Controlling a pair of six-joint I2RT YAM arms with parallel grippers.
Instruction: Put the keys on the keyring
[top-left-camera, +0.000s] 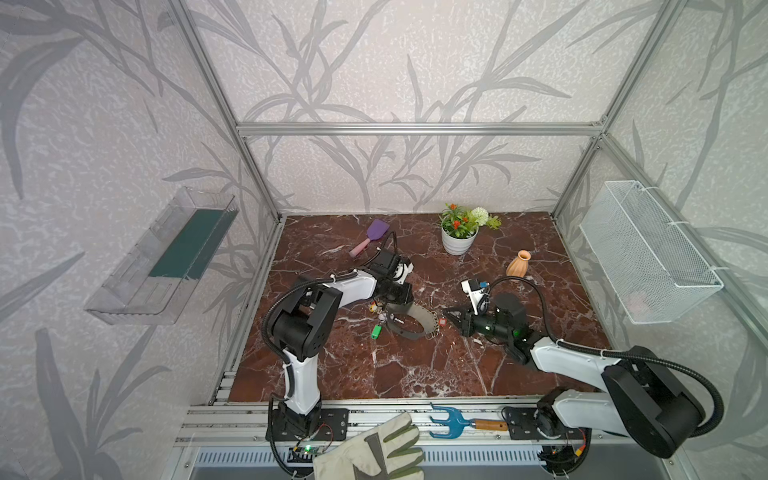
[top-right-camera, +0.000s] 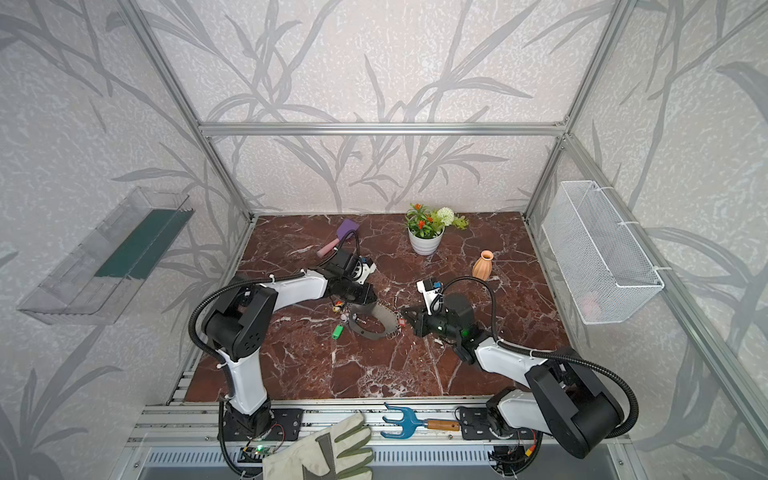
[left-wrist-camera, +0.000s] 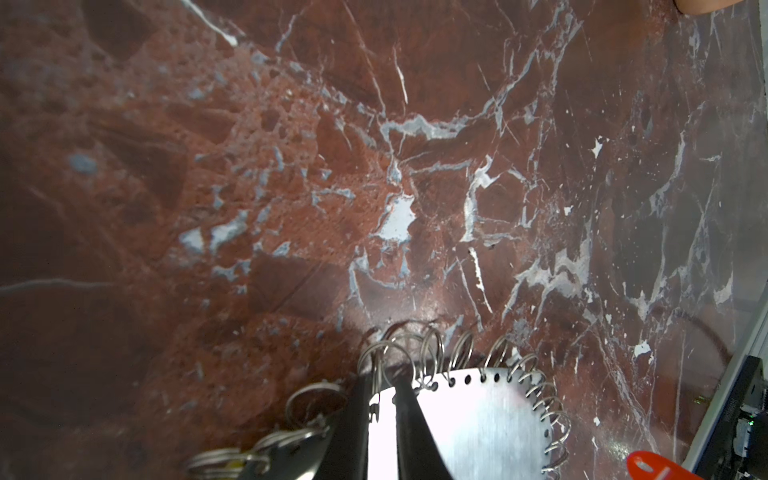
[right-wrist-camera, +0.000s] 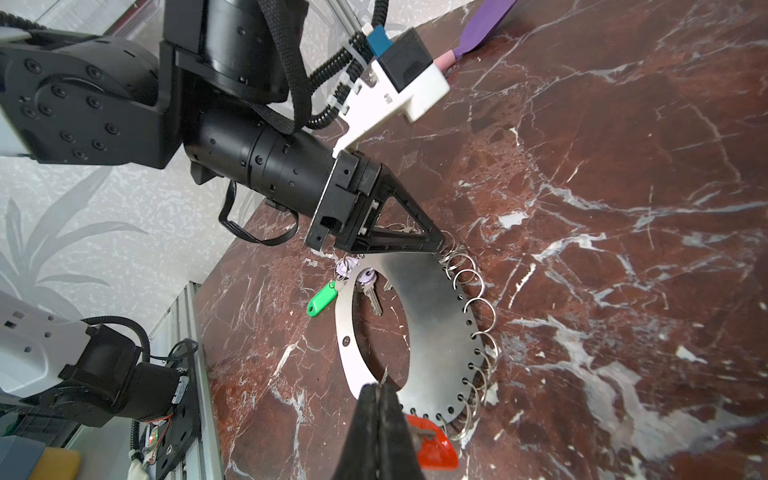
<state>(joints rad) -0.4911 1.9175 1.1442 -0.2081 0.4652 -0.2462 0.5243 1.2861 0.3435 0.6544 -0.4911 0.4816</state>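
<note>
- Along the front rail, a pale work glove (top-left-camera: 374, 453) lies beside a blue hand rake (top-left-camera: 453, 422) with a wooden handle.
- On the red marble tabletop (top-left-camera: 415, 365), a green key tag (top-left-camera: 376, 331) lies flat just beside the keyring (top-left-camera: 409, 322), on the left arm's side.
- Held at a tilt near mid-table, the keyring is a grey C-shaped metal band, its outer edge punched with holes and fringed with silver rings.
- From the right, the right gripper (right-wrist-camera: 376, 388) meets the band's nearer edge with its fingers pressed together. A thin sliver of metal pokes out at their tip, but what it is cannot be told.
- From those fingers, a red key tag (right-wrist-camera: 434, 446) hangs beside the ring fringe. Whether it is also on a ring is unclear.
- At the band's opposite end, the left gripper (right-wrist-camera: 440, 245) comes down at a slant. Its fingers are nearly together and pinch the keyring by its first rings.
- Below that gripper, two lilac key tags (right-wrist-camera: 347, 266) sit by the band's thin inner strip, with a bare metal key (right-wrist-camera: 374, 300) in the opening.
- Further back stand an orange vase (top-left-camera: 518, 264) and a white pot of artificial flowers (top-left-camera: 459, 235), with a purple spatula (top-left-camera: 376, 232) lying well to their left.
- Fixed to the side walls are a white wire basket (top-left-camera: 648, 253) and a clear plastic tray (top-left-camera: 162, 257).
</note>
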